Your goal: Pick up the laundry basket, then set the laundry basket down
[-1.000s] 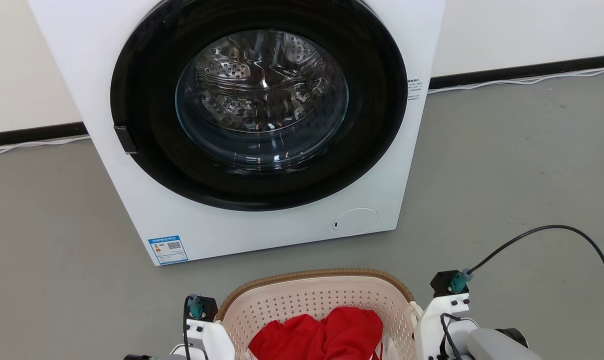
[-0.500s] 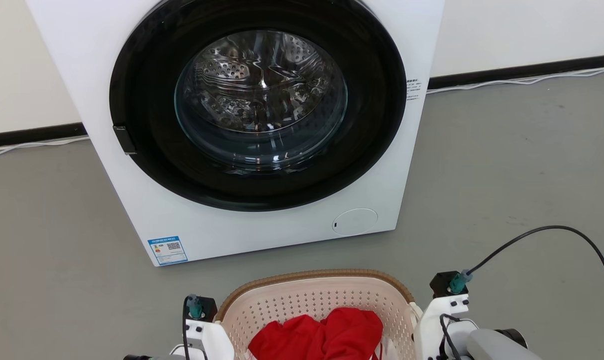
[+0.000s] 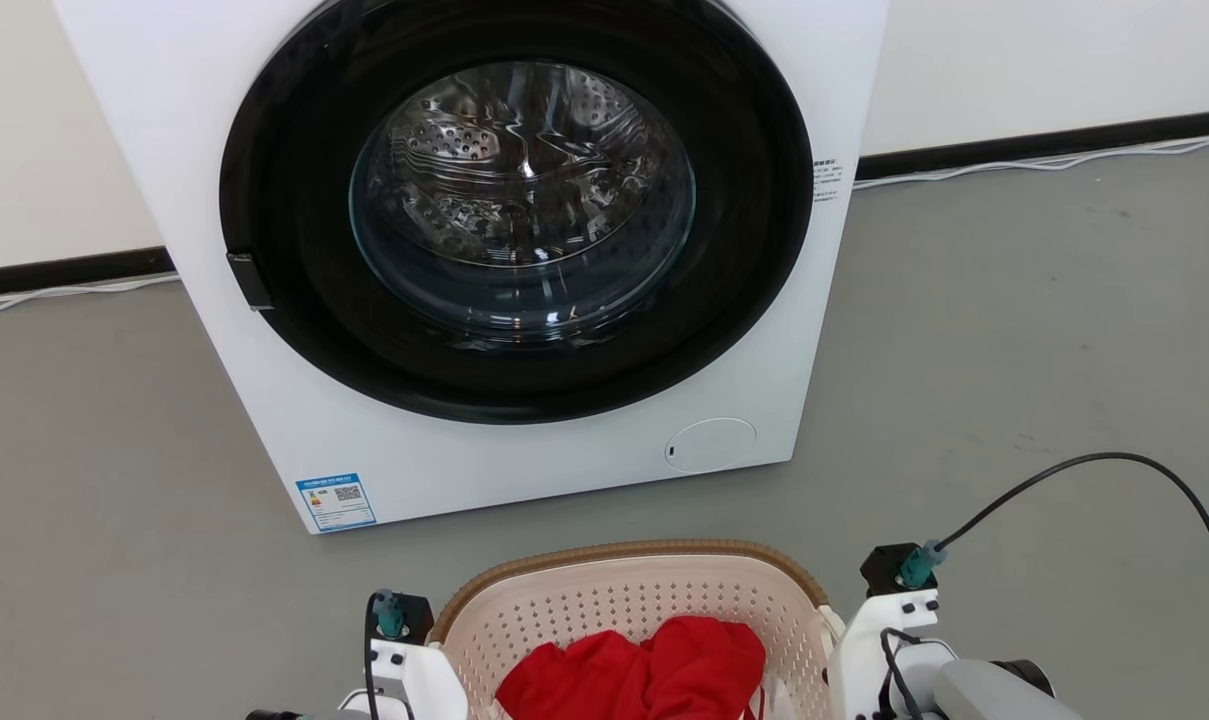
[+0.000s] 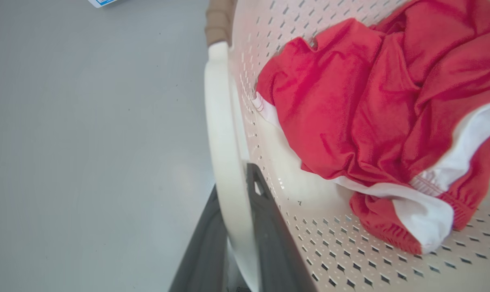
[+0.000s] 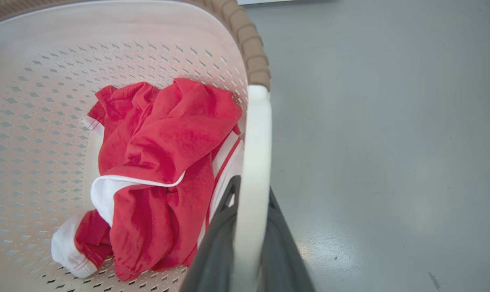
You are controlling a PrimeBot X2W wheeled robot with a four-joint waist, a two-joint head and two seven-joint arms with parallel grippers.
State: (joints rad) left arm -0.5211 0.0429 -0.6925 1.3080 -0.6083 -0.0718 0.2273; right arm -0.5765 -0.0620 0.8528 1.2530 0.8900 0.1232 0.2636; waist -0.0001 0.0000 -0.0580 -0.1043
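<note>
Grey floor [image 3: 1014, 330] and a white front-load washing machine [image 3: 524, 300] with its door shut, steel drum behind the glass. It sits in the same place as a second ago. The whole head view has crept by a hair, which is camera, not things. The laundry basket [image 3: 629, 549] is at the bottom centre of the head view, near the washer front but apart from it, between the two white wrists. Its spot is unchanged from the earlier frames. Can't tell if its base is on the floor or just off it. A red garment [image 3: 644, 670] with white trim is bunched inside on the perforated bottom, same heap as before. The left gripper [image 4: 232, 190] is pinching the left handle [image 4: 224, 121], one dark finger inside the white loop and one outside, both pressed on it. The right gripper [image 5: 253, 186] pinches the right handle [image 5: 255, 142] the same way. Neither grip has changed over the last second. A black cable [image 3: 1114, 470] arcs over the floor from the right wrist, shape unchanged. There is a blue label [image 3: 336, 500] at the washer's lower left corner and a round filter cover [image 3: 710, 444] at its lower right.
</note>
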